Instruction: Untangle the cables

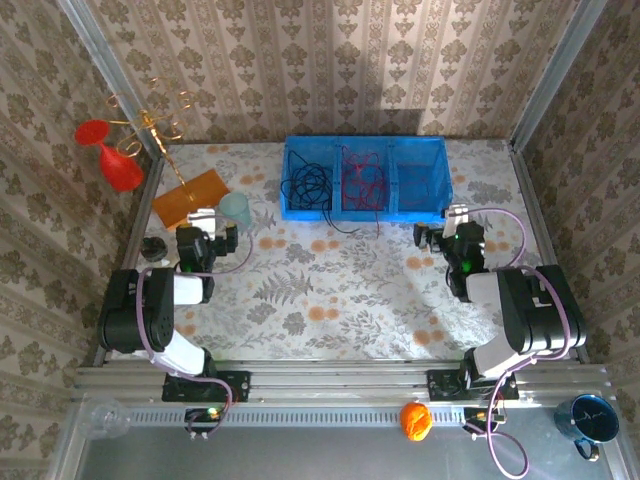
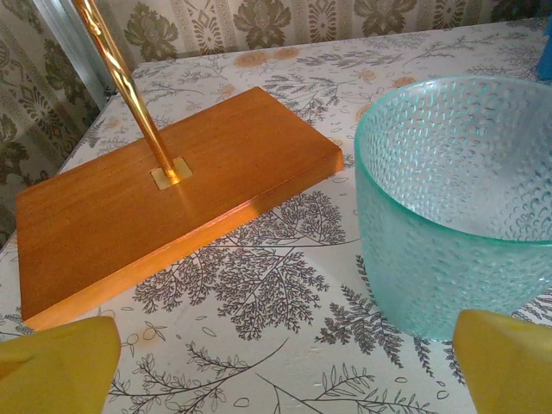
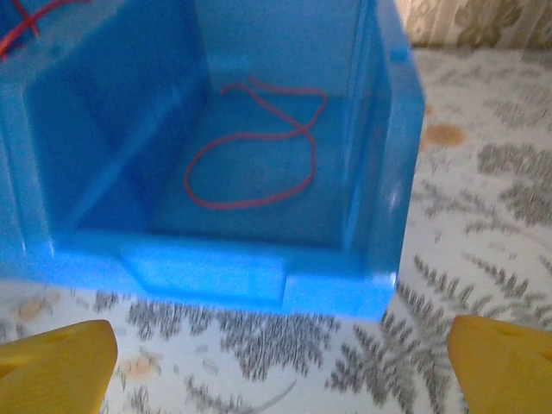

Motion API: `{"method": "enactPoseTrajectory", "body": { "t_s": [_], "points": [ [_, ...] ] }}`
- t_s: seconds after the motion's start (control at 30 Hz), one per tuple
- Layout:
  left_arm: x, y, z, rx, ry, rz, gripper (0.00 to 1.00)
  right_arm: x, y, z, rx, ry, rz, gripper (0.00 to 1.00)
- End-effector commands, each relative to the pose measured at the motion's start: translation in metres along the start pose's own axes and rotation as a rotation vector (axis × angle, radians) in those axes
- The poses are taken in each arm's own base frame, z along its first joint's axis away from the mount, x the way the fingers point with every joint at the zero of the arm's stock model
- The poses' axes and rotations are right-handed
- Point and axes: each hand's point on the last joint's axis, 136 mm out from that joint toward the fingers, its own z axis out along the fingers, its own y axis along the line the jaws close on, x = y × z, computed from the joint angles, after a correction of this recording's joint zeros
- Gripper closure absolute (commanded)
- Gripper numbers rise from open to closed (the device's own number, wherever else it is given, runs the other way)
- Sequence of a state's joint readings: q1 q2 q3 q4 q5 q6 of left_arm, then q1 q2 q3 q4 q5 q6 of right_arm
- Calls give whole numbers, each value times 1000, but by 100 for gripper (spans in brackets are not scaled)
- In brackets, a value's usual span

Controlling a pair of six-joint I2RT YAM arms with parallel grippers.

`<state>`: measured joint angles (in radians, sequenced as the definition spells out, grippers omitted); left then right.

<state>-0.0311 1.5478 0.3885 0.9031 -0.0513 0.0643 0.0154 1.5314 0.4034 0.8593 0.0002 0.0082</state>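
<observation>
Cables lie in the blue bin [image 1: 365, 143] at the far side of the desk [image 1: 330, 290]: a black clump [image 1: 312, 185] in its left compartment, a red clump [image 1: 365, 185] in the middle one, and 1 loose red loop [image 3: 259, 147] flat on the floor of the right one. A thin black end and a red one trail over the front wall onto the desk.

Both jaws are spread as wide as they go and hold nothing. The left gripper [image 1: 215, 222] faces a teal glass cup [image 2: 457, 198] and a wooden stand base [image 2: 155, 190], well apart from the bin. The right gripper [image 3: 280, 366] sits just before the bin's right compartment.

Risks, as I judge them: a swing of the left arm toward the bin could tip the cup; a tug on 1 strand may lift a whole clump or drag the light bin; the flat red loop could slip from wide jaws, or the fingers could strike the bin walls.

Count: 1 bin, 3 compartments, 2 clumps, 1 single loop, 1 cup, 1 stand, 2 arms. Strands inside each clump cannot be counted.
</observation>
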Motion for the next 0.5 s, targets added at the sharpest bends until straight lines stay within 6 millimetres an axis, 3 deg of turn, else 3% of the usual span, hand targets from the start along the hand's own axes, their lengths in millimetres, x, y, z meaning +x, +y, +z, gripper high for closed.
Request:
{"method": "enactPoseTrajectory", "body": {
  "t_s": [0.0,0.47],
  "points": [
    [-1,0,2,10,4,-9,0,-1,-8,1,41,6,24,0],
    [-1,0,2,11,4,-8,0,-1,-9,1,44,6,22,0]
  ]
}}
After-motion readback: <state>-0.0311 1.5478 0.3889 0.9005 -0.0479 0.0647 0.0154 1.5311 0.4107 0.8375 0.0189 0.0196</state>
